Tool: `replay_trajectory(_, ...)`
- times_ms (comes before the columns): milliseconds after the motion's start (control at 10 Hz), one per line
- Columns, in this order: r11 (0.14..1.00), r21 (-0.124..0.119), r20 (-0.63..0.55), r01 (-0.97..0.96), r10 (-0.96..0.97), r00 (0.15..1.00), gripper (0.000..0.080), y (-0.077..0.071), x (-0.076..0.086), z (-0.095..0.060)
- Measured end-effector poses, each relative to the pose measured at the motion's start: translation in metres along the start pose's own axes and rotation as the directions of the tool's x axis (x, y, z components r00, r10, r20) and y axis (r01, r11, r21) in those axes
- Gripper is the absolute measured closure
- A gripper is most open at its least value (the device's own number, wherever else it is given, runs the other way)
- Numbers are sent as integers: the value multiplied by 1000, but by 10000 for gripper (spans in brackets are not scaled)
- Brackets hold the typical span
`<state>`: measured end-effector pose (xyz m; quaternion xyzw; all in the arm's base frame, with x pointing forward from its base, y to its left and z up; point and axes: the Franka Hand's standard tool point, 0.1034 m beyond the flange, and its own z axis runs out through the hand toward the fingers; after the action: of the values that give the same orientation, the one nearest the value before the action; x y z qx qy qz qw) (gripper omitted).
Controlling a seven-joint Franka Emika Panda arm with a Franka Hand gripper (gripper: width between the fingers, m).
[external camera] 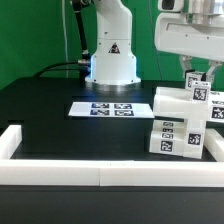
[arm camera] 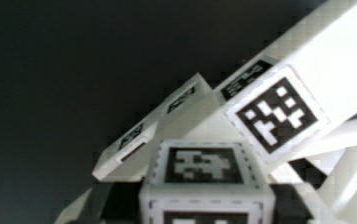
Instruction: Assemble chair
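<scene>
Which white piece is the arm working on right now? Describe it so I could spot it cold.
Start at the robot base, then look to the exterior view's right, where the chair stands as stacked white tagged blocks. The piece is the small tagged cube at the very top, directly under the end effector. Unlike the wide blocks below, it is small and sits highest.

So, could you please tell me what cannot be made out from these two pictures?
- Gripper: in the exterior view the chair parts hide the jaws' tips.
- Chair parts: cut off by that view's right edge.
- Wrist view: blurred close-up of tagged blocks; only the jaws' tips are visible.
</scene>
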<state>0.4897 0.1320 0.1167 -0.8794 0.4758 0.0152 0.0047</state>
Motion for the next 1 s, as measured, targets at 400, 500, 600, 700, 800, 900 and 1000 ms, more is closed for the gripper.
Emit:
replay_trajectory(400,997,3,10,-80,80,997,406,-1,-2,0)
replay_trajectory(500,1000,2,10,-24,24,1000,266,-1,-2,0)
replay_trajectory(600,1000,3,10,-8,8,1000,186,-1,-2,0)
replay_trajectory(700,997,4,9,73,-73,997,186,-1,-2,0)
replay_trajectory(800,982,5,9,191,-191,982,157,-1,-2,0)
replay_trajectory(900,961,7,8,275,-275,961,152,-1,-3,0)
replay_trajectory(1000,938,7,7,348,-348,938,152,-1,-3,0)
